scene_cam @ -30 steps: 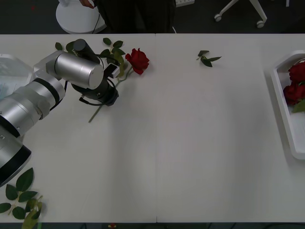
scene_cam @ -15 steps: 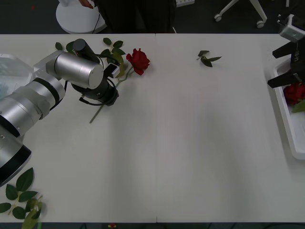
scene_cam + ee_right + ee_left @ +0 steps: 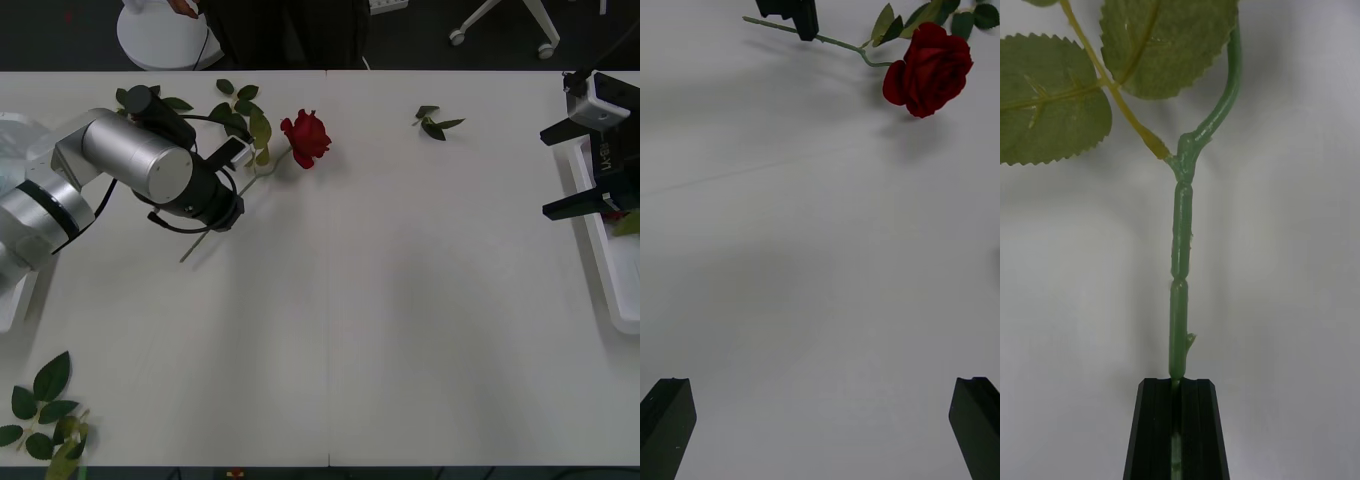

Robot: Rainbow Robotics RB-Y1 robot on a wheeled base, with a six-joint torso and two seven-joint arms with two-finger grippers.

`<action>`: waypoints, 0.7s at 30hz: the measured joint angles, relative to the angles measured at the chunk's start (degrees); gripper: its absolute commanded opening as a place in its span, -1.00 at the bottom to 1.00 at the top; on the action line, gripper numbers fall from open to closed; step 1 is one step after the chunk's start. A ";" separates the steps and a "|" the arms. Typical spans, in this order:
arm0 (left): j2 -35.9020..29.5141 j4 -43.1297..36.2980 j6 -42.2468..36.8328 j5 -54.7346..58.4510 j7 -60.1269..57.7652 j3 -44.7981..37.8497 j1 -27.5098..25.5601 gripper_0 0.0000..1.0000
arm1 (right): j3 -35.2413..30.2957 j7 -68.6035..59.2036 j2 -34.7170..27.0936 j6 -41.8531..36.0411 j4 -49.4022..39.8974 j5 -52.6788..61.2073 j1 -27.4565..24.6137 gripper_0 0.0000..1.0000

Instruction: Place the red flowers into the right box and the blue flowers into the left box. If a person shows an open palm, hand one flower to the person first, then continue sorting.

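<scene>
White tabletop w/ dark floor behind the far edge. My left gripper (image 3: pixel 232 152) is clamped on the stem of a red flower (image 3: pixel 306 137), far-left area of the table; left wrist view confirms both black fingers (image 3: pixel 1159 427) pinched on the green stem. Long axis runs diagonally: head points right and away from me, stem tail trails toward me-left. Right box (image 3: pixel 600 250) lies well apart at the right edge, so transfer direction = rightward. My right gripper (image 3: pixel 600 150) hovers nr that box, fingers spread, nothing held.
</scene>
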State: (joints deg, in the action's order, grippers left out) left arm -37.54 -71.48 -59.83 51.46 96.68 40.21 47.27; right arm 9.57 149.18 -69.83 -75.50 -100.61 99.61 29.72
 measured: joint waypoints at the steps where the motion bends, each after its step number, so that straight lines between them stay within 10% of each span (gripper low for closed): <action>1: -1.36 -1.98 -0.31 0.20 0.00 -0.01 -0.89 -1.00 | 0.00 0.30 0.17 0.20 -0.43 0.28 0.00 1.00; 21: -8.74 -36.89 7.08 4.69 0.00 -22.25 -28.76 -1.00 | 0.00 5.70 3.14 2.02 2.80 7.44 0.00 1.00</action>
State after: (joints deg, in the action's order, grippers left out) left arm -46.29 -108.37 -52.75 56.14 96.68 17.95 18.51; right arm 9.58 154.88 -66.68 -73.49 -97.81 107.05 29.71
